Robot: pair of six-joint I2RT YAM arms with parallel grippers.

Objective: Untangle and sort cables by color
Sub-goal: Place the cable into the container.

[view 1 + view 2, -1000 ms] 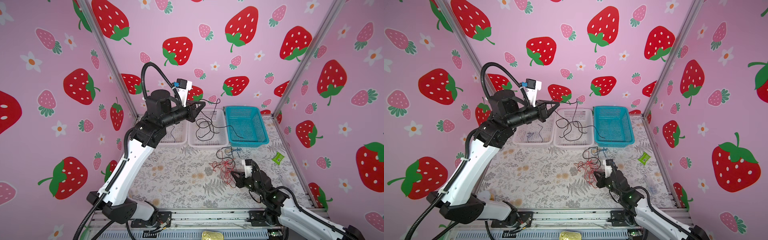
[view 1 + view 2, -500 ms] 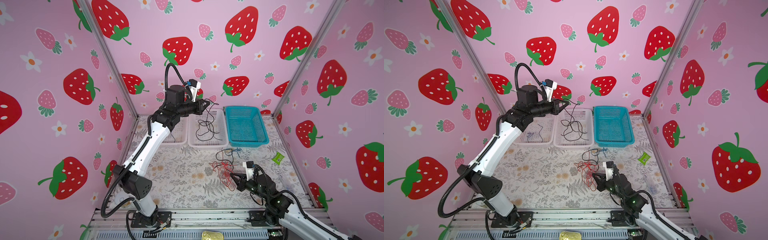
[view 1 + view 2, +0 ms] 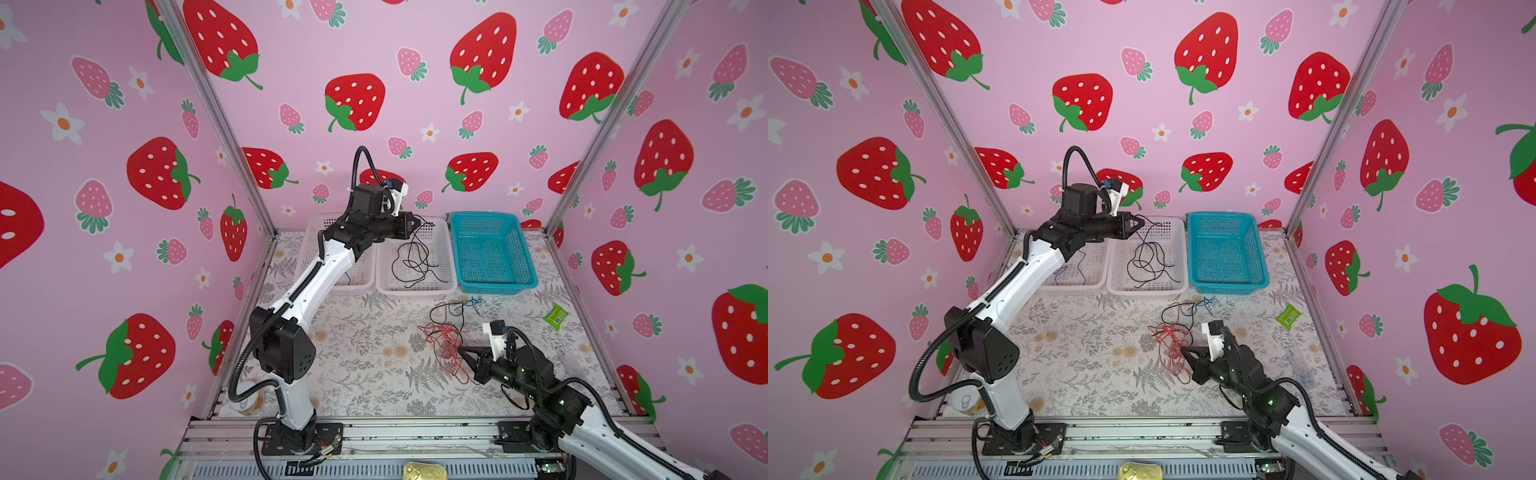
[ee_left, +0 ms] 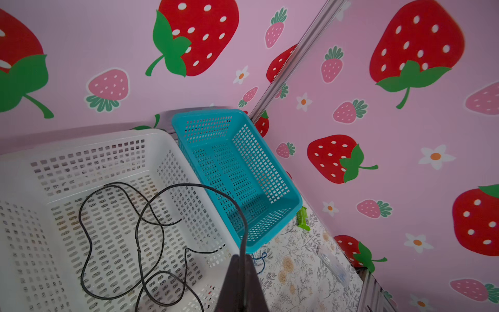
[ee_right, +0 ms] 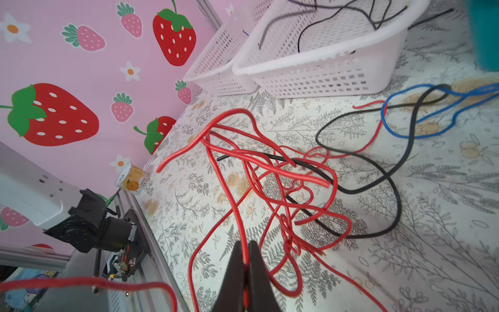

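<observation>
My left gripper [image 3: 415,222] [image 3: 1140,226] [image 4: 243,260] is shut on a black cable [image 3: 411,262] [image 4: 140,232]. The cable hangs from it in loops into the middle white basket [image 3: 415,289] [image 4: 81,140]. Low over the table, my right gripper [image 3: 461,352] [image 3: 1185,352] [image 5: 246,250] is shut on one strand of a red cable tangle [image 3: 446,349] [image 5: 270,173]. A second black cable [image 5: 388,173] and a blue cable [image 3: 469,303] [image 5: 405,133] lie mixed in at the tangle's far side. A dark blue cable [image 3: 1061,272] lies in the left white basket [image 3: 1075,286].
A teal basket [image 3: 494,287] [image 4: 205,114] stands to the right of the white ones, with nothing in it. A green packet [image 3: 556,314] lies near the right wall. A small can [image 3: 249,401] stands at the front left corner, behind the left arm's base.
The left arm has sunk from high near the camera and stretched toward the back. Its gripper stays over the middle basket with the black cable. The right gripper has barely shifted.
</observation>
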